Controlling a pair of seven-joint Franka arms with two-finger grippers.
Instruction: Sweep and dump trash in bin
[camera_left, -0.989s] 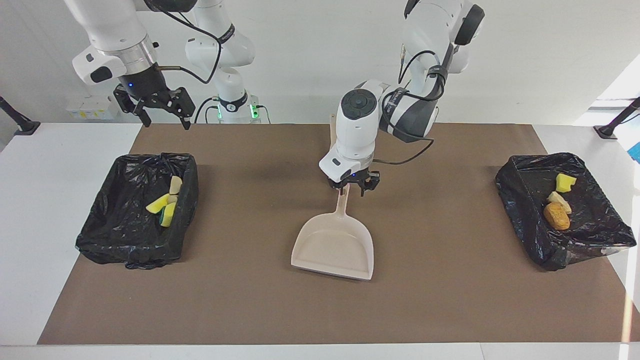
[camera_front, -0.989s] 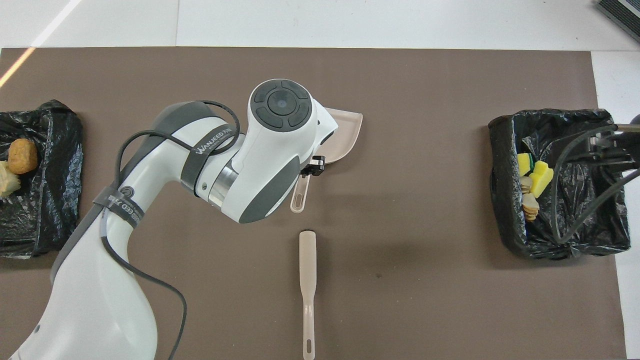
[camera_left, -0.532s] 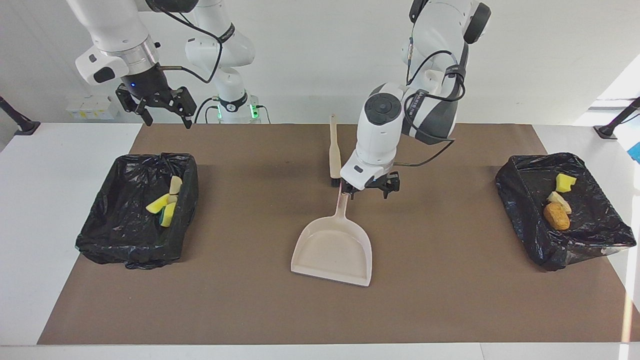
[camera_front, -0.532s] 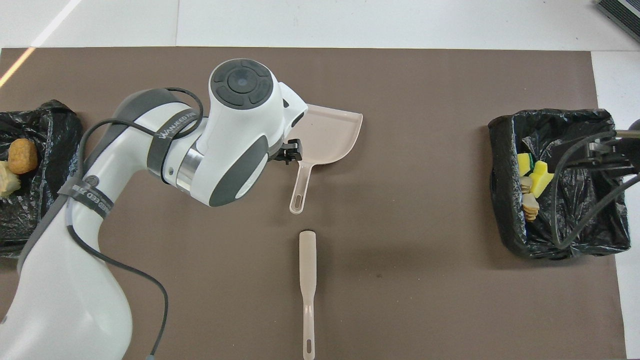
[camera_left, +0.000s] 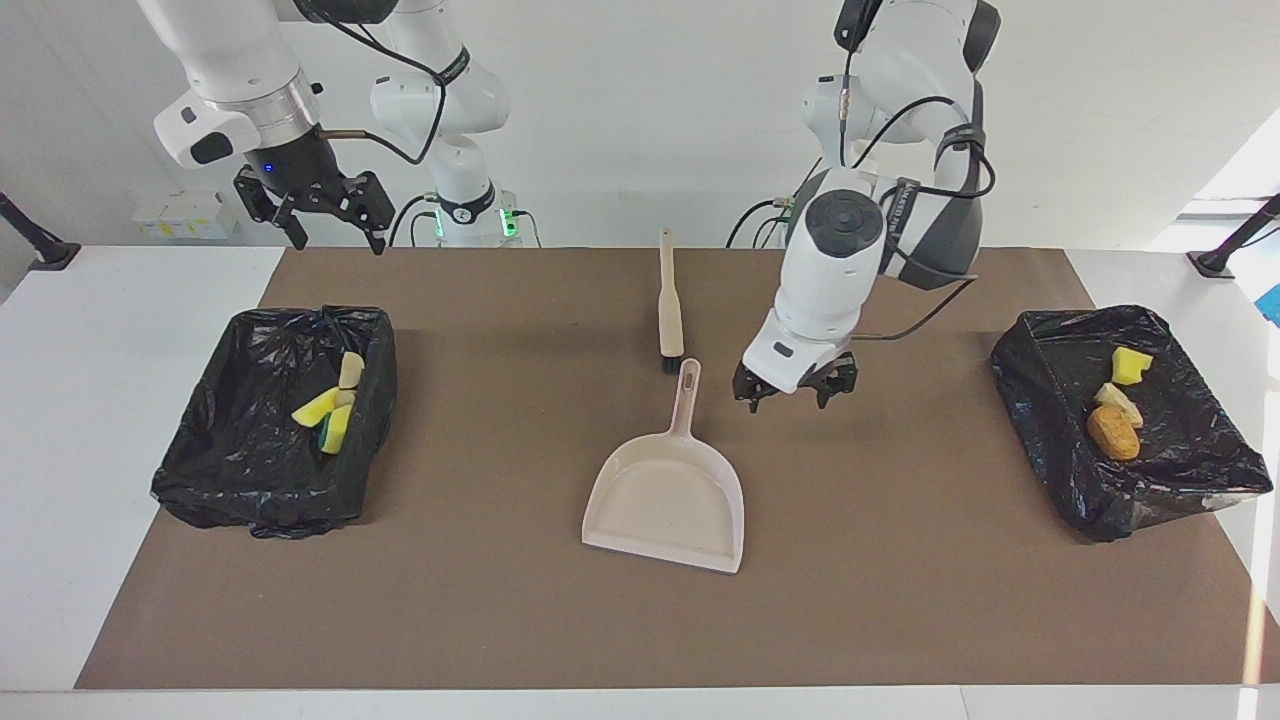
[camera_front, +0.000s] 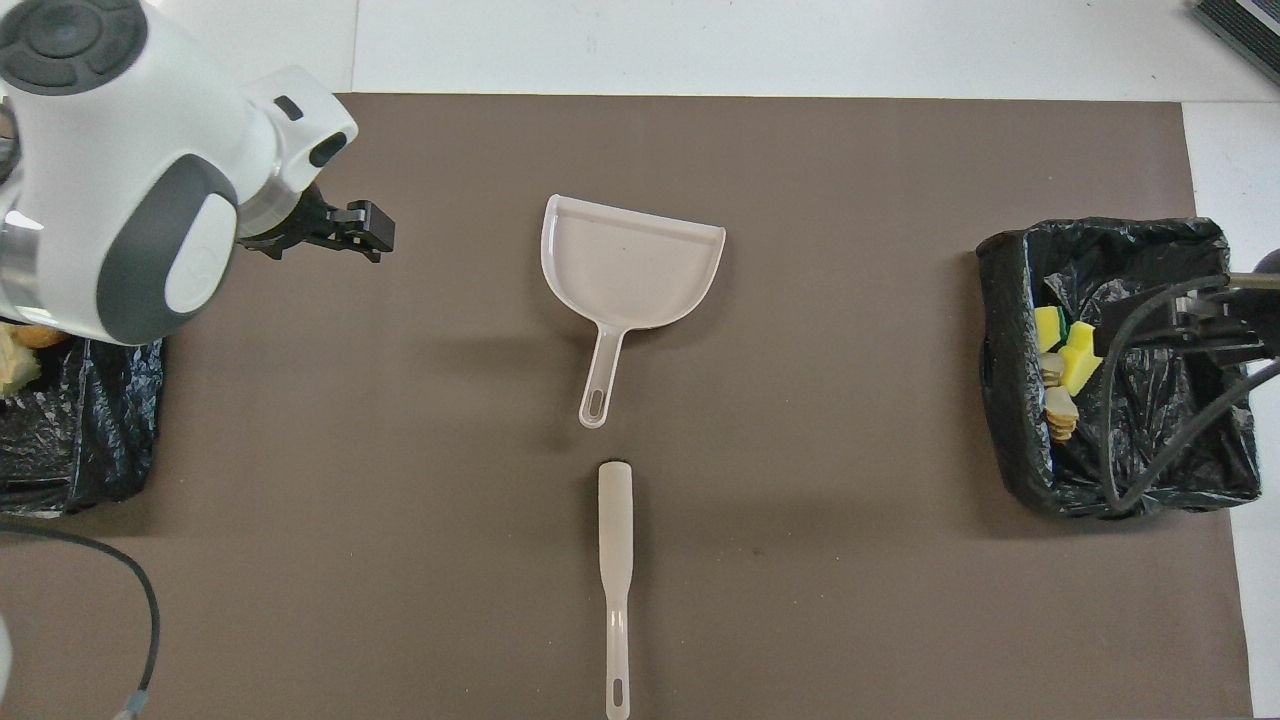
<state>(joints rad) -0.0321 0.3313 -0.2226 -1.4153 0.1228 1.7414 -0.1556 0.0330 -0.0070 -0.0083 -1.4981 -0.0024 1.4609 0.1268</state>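
Left gripper (camera_left: 794, 394) left dustpan (camera_left: 668, 495) (jaws wide, empty).

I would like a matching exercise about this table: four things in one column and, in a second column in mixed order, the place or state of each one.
Things:
1. dustpan
2. brush
3. left claw
4. golden-brown lump

Places or states:
A. in the black-lined bin at the left arm's end of the table
B. open, in the air over the brown mat, holding nothing
C. flat on the mat in the middle, handle toward the robots
D. on the mat, nearer to the robots than the dustpan

Pairs: 1-C, 2-D, 3-B, 4-A
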